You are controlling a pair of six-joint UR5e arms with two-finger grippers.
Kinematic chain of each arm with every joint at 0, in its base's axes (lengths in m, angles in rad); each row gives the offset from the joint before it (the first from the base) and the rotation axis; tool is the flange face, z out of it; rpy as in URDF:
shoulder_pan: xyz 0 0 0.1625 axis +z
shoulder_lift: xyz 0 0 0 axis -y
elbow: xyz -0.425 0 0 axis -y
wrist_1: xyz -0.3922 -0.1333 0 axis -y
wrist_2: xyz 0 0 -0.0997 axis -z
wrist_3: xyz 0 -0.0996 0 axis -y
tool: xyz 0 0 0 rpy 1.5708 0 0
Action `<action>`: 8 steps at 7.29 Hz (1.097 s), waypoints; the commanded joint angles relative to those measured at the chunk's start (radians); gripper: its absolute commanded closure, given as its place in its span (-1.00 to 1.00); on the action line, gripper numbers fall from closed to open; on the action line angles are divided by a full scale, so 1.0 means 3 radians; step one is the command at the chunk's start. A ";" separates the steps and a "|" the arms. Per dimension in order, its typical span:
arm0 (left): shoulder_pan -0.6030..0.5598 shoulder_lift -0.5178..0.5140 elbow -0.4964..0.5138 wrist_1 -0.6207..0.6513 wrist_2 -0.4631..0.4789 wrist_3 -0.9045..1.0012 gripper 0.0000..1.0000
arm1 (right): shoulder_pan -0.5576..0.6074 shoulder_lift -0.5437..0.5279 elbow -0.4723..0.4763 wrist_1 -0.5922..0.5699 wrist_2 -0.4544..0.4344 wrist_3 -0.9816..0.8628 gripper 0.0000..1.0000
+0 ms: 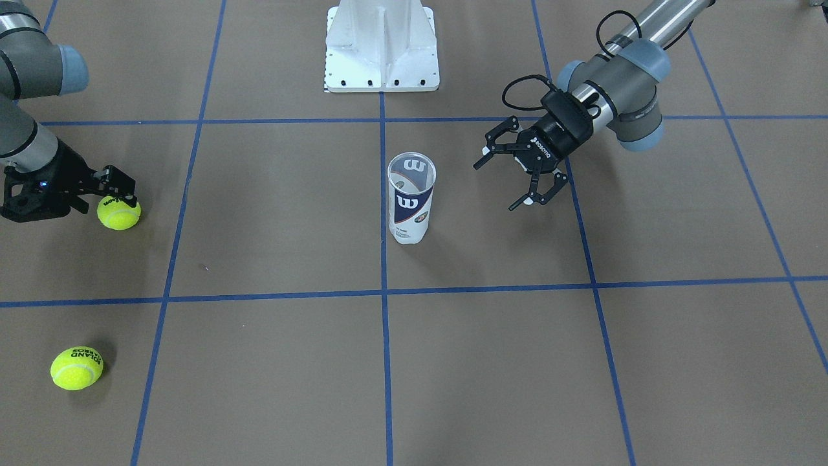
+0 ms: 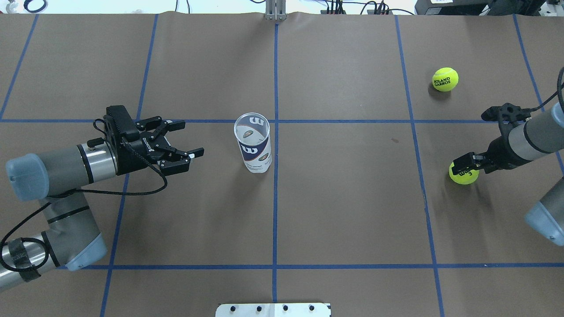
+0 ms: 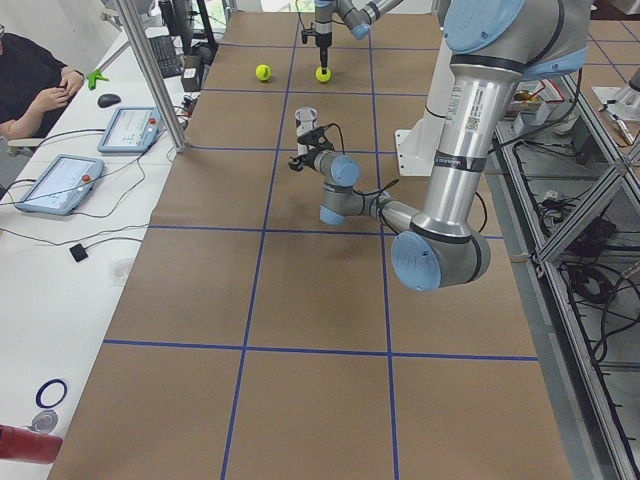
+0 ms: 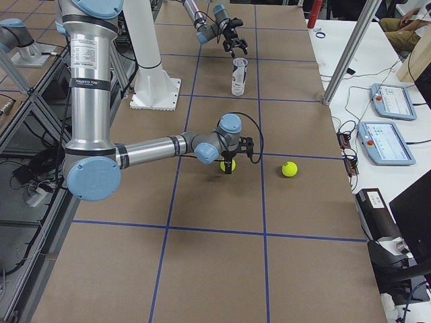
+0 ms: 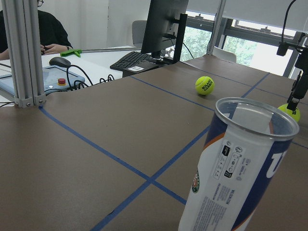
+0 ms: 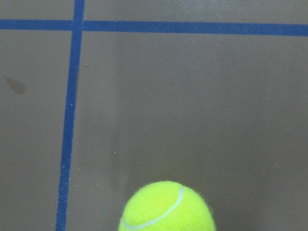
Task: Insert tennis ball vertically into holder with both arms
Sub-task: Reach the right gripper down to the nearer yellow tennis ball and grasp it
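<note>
The holder (image 1: 411, 200) is a clear can with a navy and white "W" label. It stands upright and open-topped at the table's middle, and also shows in the overhead view (image 2: 253, 143) and the left wrist view (image 5: 240, 168). My left gripper (image 2: 191, 138) hovers open and empty a short way to the holder's side, jaws toward it, also in the front view (image 1: 497, 186). My right gripper (image 2: 466, 165) is far off on the other side. Its fingers sit open around a yellow tennis ball (image 2: 462, 174) at table level, also seen in the right wrist view (image 6: 166, 207).
A second tennis ball (image 2: 445, 79), marked Roland Garros, lies loose beyond the right gripper, also in the front view (image 1: 76, 367). The white base pedestal (image 1: 381, 45) stands at the robot's edge. Operators and tablets (image 4: 394, 101) sit at side desks.
</note>
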 commanded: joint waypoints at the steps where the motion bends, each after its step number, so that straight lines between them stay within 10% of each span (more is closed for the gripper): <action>1: 0.0000 0.0005 0.0002 -0.0007 0.0005 0.0000 -0.98 | -0.0056 0.0050 -0.0054 -0.0010 -0.0049 0.0001 -0.98; 2: 0.0000 0.0005 0.0002 -0.0007 0.0005 0.0000 -0.98 | -0.0056 0.0050 -0.0059 -0.0010 -0.0054 0.0001 -0.93; 5: 0.0000 0.0011 0.0007 -0.0007 0.0005 0.0005 -0.98 | -0.0051 0.0065 -0.0044 -0.0015 -0.0079 -0.0055 0.99; 8: 0.0020 -0.0015 0.0155 -0.0007 0.0000 0.0005 -0.98 | 0.0250 0.0366 0.0027 -0.0244 0.0139 -0.0065 1.00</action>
